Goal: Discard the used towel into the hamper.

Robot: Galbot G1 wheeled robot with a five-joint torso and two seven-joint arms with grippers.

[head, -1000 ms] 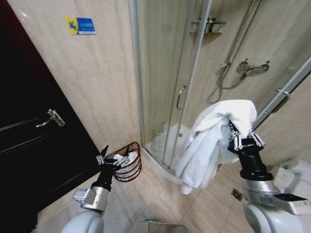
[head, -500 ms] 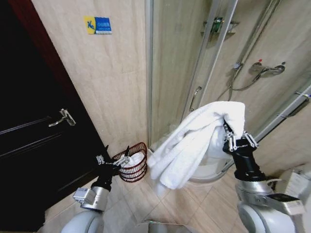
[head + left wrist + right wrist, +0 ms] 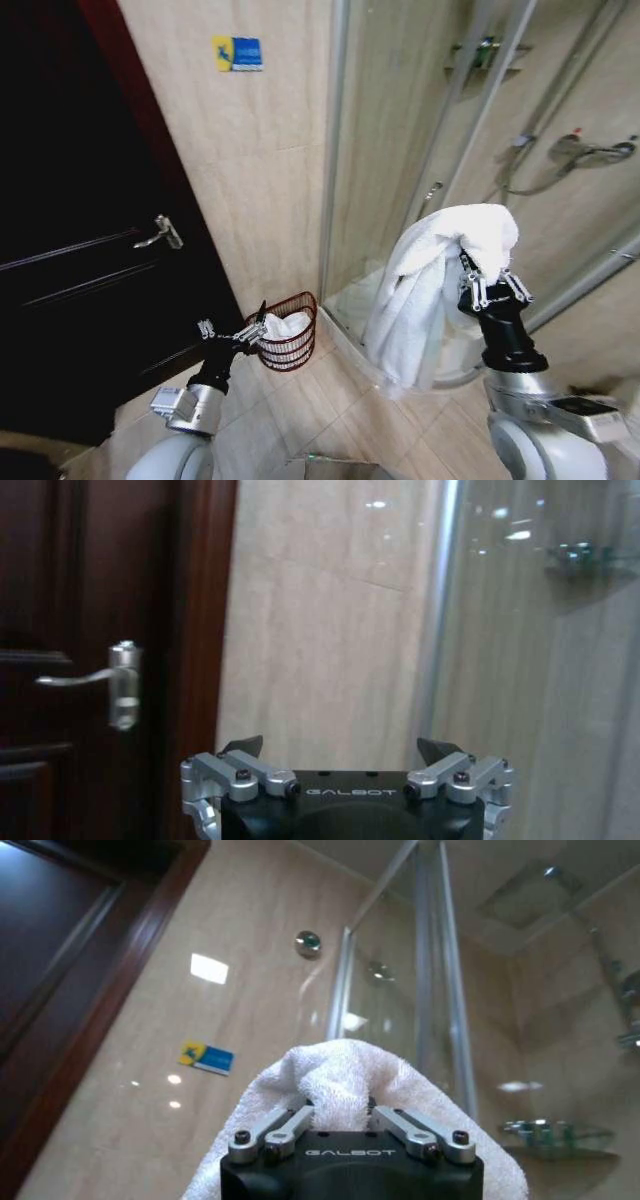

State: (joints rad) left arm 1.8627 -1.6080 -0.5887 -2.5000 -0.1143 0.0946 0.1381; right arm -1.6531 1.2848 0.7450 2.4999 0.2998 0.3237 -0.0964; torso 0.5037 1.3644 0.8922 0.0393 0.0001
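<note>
A white towel (image 3: 425, 290) hangs in folds from my right gripper (image 3: 487, 272), held up at chest height in front of the glass shower stall. In the right wrist view the right gripper (image 3: 340, 1104) is shut on the towel (image 3: 340, 1069), which bulges up between the fingers. The hamper (image 3: 289, 345), a small dark-red wire basket, stands on the floor against the tiled wall, left of and below the towel, with something white inside it. Just left of the hamper my left gripper (image 3: 236, 335) is held low. It is open and holds nothing (image 3: 340, 747).
A dark wooden door (image 3: 80, 260) with a metal handle (image 3: 163, 232) fills the left side. The glass shower enclosure (image 3: 420, 150) and its curved base stand behind the towel. Beige floor tiles (image 3: 340, 420) lie between my arms and the hamper.
The whole head view has swung left, so door, hamper and shower sit farther right. The towel, flared out to the left half a second ago, hangs straight down again.
</note>
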